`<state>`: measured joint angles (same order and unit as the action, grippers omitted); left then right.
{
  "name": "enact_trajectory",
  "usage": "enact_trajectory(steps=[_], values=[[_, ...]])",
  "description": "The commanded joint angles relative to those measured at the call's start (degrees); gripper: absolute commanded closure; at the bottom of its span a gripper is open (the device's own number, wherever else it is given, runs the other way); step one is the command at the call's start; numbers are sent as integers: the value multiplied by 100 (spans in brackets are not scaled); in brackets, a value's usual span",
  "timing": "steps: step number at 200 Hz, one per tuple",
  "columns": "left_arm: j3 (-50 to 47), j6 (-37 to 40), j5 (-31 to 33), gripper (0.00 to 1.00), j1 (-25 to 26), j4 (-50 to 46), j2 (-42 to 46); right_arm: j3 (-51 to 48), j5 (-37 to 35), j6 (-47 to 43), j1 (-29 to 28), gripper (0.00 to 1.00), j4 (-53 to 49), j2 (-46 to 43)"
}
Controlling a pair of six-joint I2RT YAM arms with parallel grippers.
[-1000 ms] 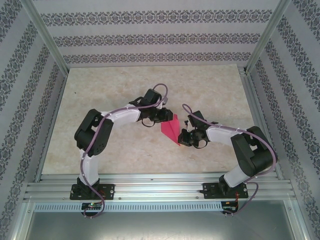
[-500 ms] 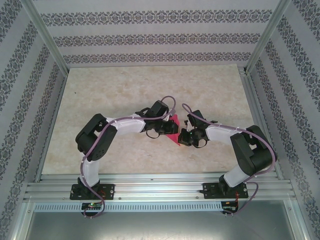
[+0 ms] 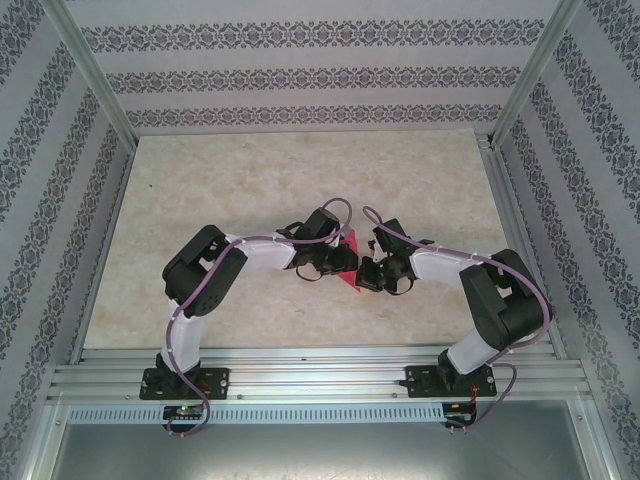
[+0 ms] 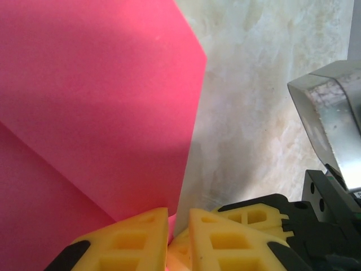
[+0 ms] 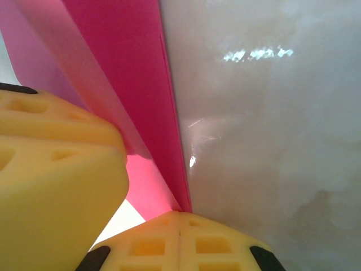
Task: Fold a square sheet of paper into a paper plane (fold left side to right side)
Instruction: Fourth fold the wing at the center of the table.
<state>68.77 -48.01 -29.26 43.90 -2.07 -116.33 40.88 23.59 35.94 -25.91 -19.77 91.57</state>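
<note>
Both grippers meet at the folded pink paper (image 3: 349, 241), centre of the overhead view.
The left gripper (image 4: 178, 212) is at the paper's edge, its jaws narrow. The right gripper (image 5: 179, 215) is pressed closed where the folded edge ends. The table (image 3: 250, 180) lies open all around.

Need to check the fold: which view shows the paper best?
Left wrist: the paper spreads broad, crease and right edge plain. Right wrist shows a narrow folded strip of it; top, a small sliver.
</note>
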Motion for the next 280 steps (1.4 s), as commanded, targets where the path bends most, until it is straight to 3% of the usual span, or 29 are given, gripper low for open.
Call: enact_trajectory(steps=[1, 73, 280], values=[[-49, -74, 182, 81, 66, 184, -167, -209, -1052, -104, -144, 95, -432, 482], [303, 485, 977, 80, -92, -633, -495, -89, -1450, -96, -412, 96, -752, 595], [1965, 1329, 1253, 67, -1071, -1463, -1213, -41, -1543, -86, -658, 96, -805, 984]])
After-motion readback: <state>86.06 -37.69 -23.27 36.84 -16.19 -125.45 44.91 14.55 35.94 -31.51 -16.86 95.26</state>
